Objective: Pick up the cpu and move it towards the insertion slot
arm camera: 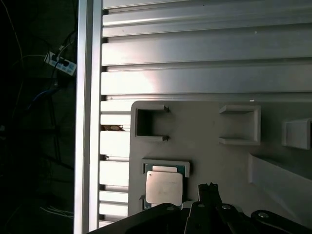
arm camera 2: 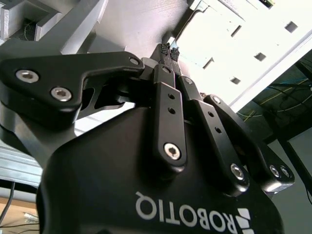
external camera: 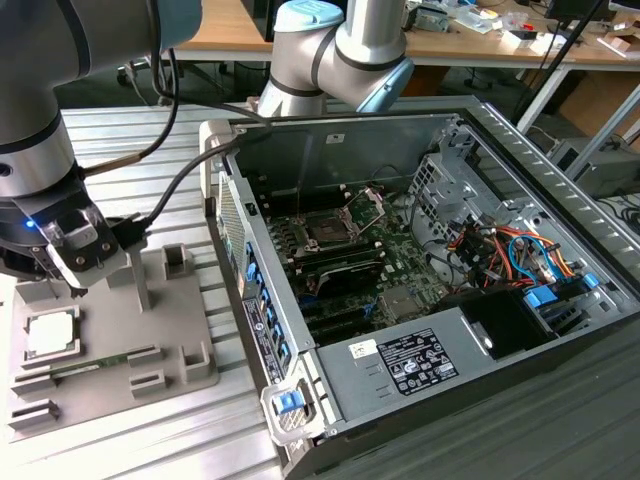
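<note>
- A robot arm's gripper (external camera: 62,283) hangs low over a grey tray (external camera: 185,352) at the exterior view's left.
- In both wrist views its black jaws are pressed together at the tips with nothing between them (arm camera 2: 169,48) (arm camera: 209,187).
- The cpu (external camera: 50,333), a small square chip with a pale silvery top, lies flat in a square recess near one corner of the tray.
- In the first wrist view the cpu (arm camera: 164,187) lies just beside the closed fingertips; they are not on it.
- The tray (arm camera: 209,141) carries several raised blocks and open-sided pockets and rests on a ribbed aluminium table (arm camera: 195,48).
- An open computer case (external camera: 560,190) lies on its side at the exterior view's right.
- The insertion slot (external camera: 325,232), a dark square socket in a silver frame, sits on the green board inside the case, well apart from the cpu.
- Its silver retention plate (external camera: 366,207) stands hinged up.
</note>
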{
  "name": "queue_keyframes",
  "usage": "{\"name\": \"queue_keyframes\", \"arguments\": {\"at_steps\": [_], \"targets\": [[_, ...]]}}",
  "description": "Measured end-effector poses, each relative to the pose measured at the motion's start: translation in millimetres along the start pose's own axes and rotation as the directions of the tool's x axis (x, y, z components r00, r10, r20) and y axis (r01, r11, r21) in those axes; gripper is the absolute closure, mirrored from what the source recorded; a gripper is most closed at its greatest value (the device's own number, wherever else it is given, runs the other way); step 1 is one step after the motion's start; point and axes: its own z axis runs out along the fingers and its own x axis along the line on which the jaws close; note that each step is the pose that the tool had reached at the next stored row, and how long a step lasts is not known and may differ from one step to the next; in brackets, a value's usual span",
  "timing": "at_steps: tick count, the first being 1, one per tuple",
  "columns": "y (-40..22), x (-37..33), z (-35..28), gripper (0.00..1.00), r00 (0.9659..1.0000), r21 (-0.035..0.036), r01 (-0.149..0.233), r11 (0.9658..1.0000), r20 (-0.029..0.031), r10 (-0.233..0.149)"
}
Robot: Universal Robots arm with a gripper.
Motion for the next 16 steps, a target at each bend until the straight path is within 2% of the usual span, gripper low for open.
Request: {"name": "queue_keyframes", "arguments": {"at_steps": [10, 16], "targets": [[0.0, 1.5, 4.2, 0.89, 1.0000, -0.0001, 0.000, 1.0000, 0.0002, 0.000], [0.1, 13.3, 6.3, 0.89, 1.0000, -0.0001, 0.000, 1.0000, 0.0002, 0.000]]}}
